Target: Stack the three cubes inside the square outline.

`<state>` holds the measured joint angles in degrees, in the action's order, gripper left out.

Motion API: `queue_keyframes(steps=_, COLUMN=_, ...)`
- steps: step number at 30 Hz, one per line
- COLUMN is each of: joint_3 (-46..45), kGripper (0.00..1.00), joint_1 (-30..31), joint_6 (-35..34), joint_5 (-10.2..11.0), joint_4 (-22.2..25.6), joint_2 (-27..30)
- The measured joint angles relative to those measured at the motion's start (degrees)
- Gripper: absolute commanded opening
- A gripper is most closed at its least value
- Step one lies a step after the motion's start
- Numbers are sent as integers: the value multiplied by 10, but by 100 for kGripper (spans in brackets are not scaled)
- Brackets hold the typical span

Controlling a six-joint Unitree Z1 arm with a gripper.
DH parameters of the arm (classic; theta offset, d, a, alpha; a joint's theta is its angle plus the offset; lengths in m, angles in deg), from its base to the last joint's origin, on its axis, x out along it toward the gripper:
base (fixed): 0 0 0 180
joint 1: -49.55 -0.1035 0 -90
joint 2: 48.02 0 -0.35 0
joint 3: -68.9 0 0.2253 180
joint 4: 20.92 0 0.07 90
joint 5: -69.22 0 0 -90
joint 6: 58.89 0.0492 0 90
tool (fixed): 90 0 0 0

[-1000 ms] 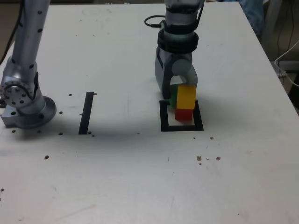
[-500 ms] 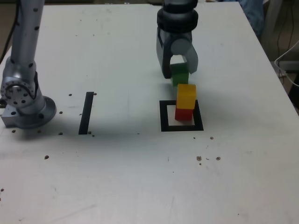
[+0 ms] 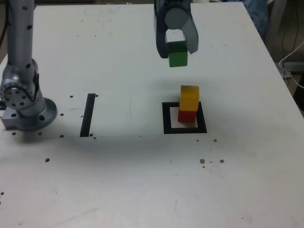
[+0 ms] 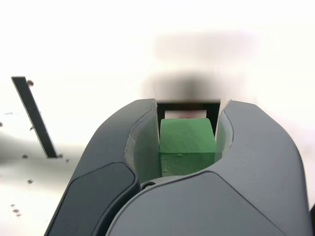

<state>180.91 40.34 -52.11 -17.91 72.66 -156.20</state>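
We see the hand (image 3: 176,46) clamped on the green cube (image 3: 178,53), above the worktop (image 3: 133,171); yellow cube (image 3: 189,97) tops red cube (image 3: 187,116) in the square outline (image 3: 166,118).

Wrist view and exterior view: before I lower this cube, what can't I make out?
- Wrist view: the claw and the green cube hide the stack; glare washes out the table.
- Exterior view: the yellow cube hides the red cube's top.
- Exterior view: the top edge cuts off the arm above the claw.
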Motion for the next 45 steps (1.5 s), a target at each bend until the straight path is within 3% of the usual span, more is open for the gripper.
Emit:
queue_keyframes(steps=8, joint_3=33, kGripper=26, joint_1=72, joint_6=-28, joint_5=7, joint_4=26, joint_2=-22)
queue_keyframes(steps=14, joint_3=56, kGripper=26, joint_1=98, joint_6=-36, joint_5=-6, joint_4=45, joint_2=-38)
queue_keyframes(steps=34, joint_3=44, kGripper=26, joint_1=113, joint_6=-50, joint_5=-5, joint_4=31, joint_2=-66)
queue_keyframes(steps=45, joint_3=33, kGripper=35, joint_1=110, joint_6=-50, joint_5=-5, joint_4=15, joint_2=-68)
